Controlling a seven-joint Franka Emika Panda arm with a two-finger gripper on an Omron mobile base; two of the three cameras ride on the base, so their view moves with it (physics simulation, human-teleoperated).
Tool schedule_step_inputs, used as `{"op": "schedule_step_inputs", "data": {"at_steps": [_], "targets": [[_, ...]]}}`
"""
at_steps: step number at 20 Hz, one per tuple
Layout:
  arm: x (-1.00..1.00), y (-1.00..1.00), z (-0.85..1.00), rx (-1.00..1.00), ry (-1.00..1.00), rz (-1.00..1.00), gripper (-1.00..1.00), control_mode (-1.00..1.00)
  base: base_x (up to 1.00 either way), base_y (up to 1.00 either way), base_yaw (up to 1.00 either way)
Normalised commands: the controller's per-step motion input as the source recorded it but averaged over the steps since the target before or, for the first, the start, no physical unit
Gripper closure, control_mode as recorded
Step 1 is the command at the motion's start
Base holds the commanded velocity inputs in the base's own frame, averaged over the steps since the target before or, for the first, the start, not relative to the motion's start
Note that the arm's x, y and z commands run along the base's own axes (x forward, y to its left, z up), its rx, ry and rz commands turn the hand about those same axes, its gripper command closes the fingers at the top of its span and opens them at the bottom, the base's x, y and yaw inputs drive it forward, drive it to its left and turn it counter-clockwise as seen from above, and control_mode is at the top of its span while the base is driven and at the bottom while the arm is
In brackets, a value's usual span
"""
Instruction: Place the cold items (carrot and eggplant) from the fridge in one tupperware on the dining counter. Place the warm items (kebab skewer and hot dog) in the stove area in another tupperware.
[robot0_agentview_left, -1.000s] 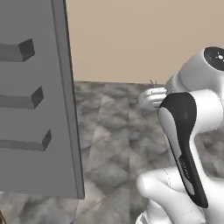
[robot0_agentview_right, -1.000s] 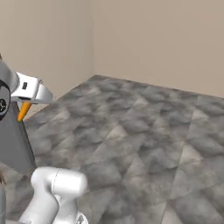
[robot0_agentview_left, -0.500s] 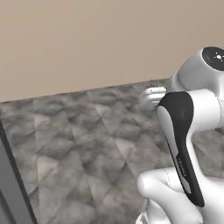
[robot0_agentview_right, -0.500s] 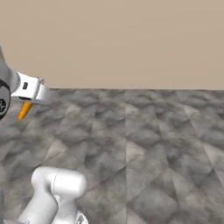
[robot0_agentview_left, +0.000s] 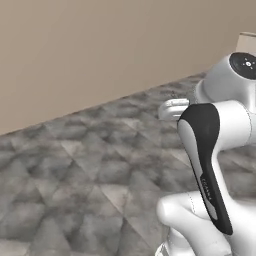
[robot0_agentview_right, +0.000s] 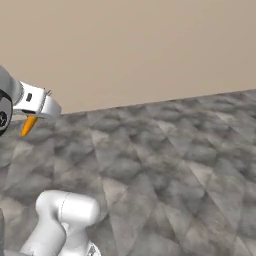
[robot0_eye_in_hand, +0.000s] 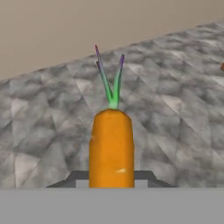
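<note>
An orange carrot (robot0_eye_in_hand: 111, 144) with thin green and purple leaves sticks out ahead of my gripper (robot0_eye_in_hand: 111, 178), which is shut on its lower part. The dark fingertips (robot0_eye_in_hand: 78, 177) press it from both sides. In the right base view the carrot's orange tip (robot0_agentview_right: 28, 125) hangs below the white hand (robot0_agentview_right: 39, 103) at the far left, held high over the floor. The left base view has the hand (robot0_agentview_left: 174, 108) just behind the arm's upper link. The eggplant, kebab skewer, hot dog and tupperware are out of view.
Grey stone-patterned floor (robot0_agentview_right: 165, 170) spreads ahead, ending at a plain beige wall (robot0_agentview_left: 100, 55). A tan corner of some object (robot0_agentview_left: 246, 42) pokes in at the top right of the left base view. A small brownish spot (robot0_eye_in_hand: 222, 66) lies at the hand view's right edge.
The whole picture has swung as the base turned: the grey panel with handles on the left has gone from the left base view. The carrot stays gripped, and the arm holds its pose.
</note>
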Motion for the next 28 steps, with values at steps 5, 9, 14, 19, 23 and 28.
{"op": "schedule_step_inputs", "data": {"at_steps": [5, 9, 14, 19, 23, 28], "targets": [[0.00, 0.00, 0.00, 0.00, 0.00, 0.00, 1.00, 1.00, 0.86, 0.00, -0.66], [0.00, 0.00, 0.00, 0.00, 0.00, 0.00, 1.00, 1.00, 0.92, 0.00, -0.65], [0.00, 0.00, 0.00, 0.00, 0.00, 0.00, 1.00, 1.00, 0.99, 0.17, -0.60], [0.00, 0.00, 0.00, 0.00, 0.00, 0.00, 1.00, 1.00, 1.00, 0.51, -0.47], [0.00, 0.00, 0.00, 0.00, 0.00, 0.00, 1.00, 1.00, 1.00, 0.63, -0.47], [0.00, 0.00, 0.00, 0.00, 0.00, 0.00, 1.00, 1.00, 1.00, 0.64, -0.47]]}}
